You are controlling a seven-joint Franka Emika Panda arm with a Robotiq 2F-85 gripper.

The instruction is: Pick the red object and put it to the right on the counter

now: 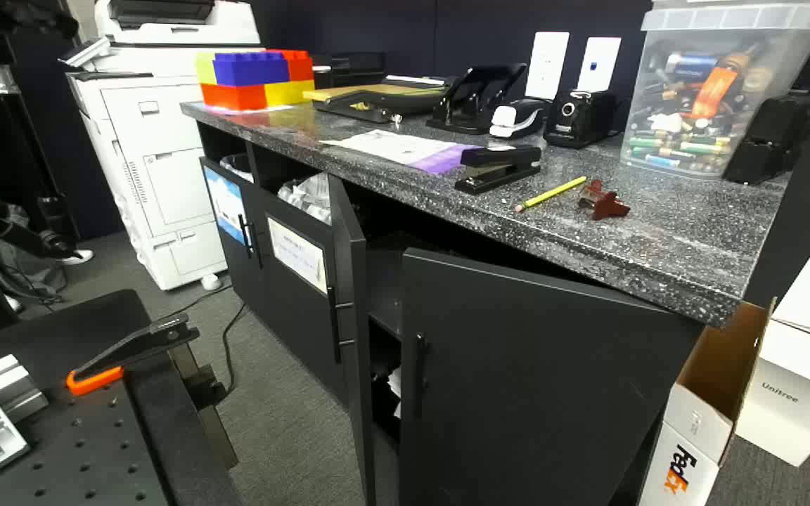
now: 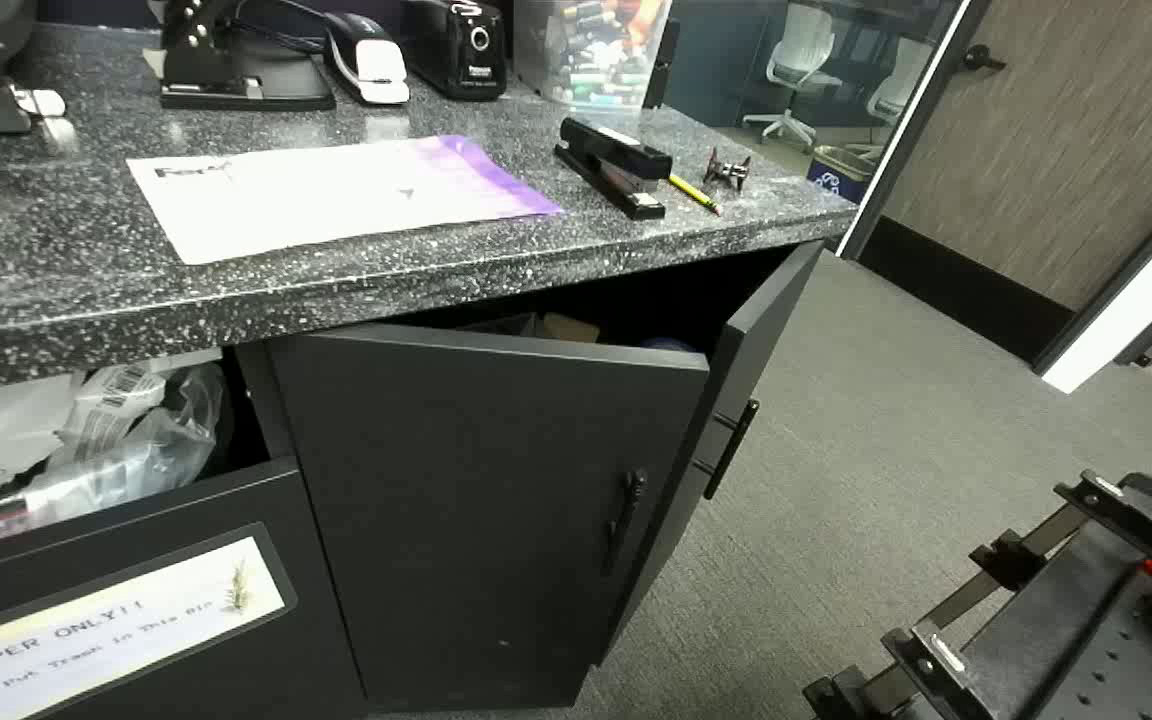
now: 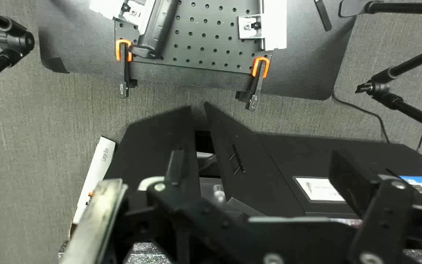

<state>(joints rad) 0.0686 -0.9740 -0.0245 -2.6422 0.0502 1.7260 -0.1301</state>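
The counter looks like glossy stone, the cabinet doors smooth and matt.

The long black stapler hides one end of the thin yellow pencil in an exterior view. Near the stapler, the lumpy dark red thing is too tiny there to see well. Behind the stapler, the big cloudy plastic tub is cut off at the top in both exterior views. Below the stapler, a flat black cupboard door hides most of the space behind it. The black hand is blurry in the wrist view, and the bottom edge cuts it off.
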